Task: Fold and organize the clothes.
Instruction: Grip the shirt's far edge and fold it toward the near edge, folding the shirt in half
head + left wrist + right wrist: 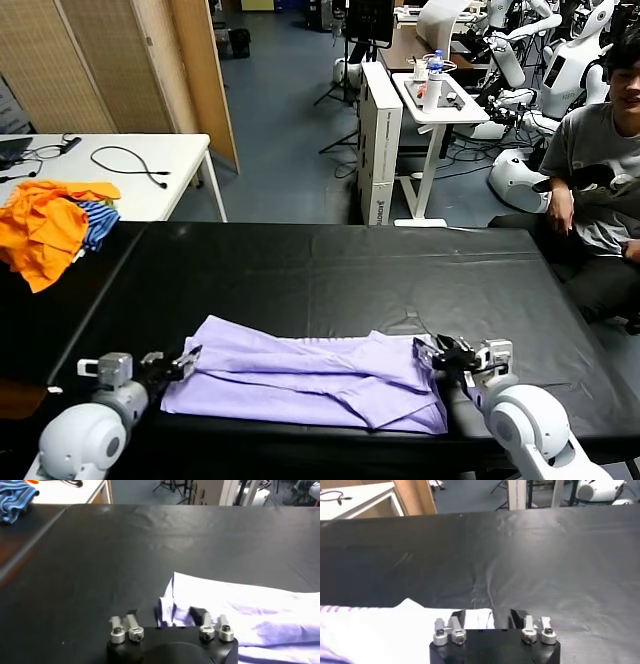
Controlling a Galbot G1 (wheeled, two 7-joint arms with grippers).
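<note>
T-shirt (310, 380) lay on the near edge of the black table (330, 270), already folded into a long band. Left gripper (188, 362) was closing on its left end, right gripper (437, 358) its right end, fingers narrowing on the cloth. My guess: cross-fold and tidying were left.

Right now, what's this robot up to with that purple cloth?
It is folding a lavender T-shirt lying partly folded on a black table. The left gripper is at the shirt's left edge, the right gripper at its right edge, each with fabric between its fingers. Orange garments sit aside; a seated man watches.
</note>
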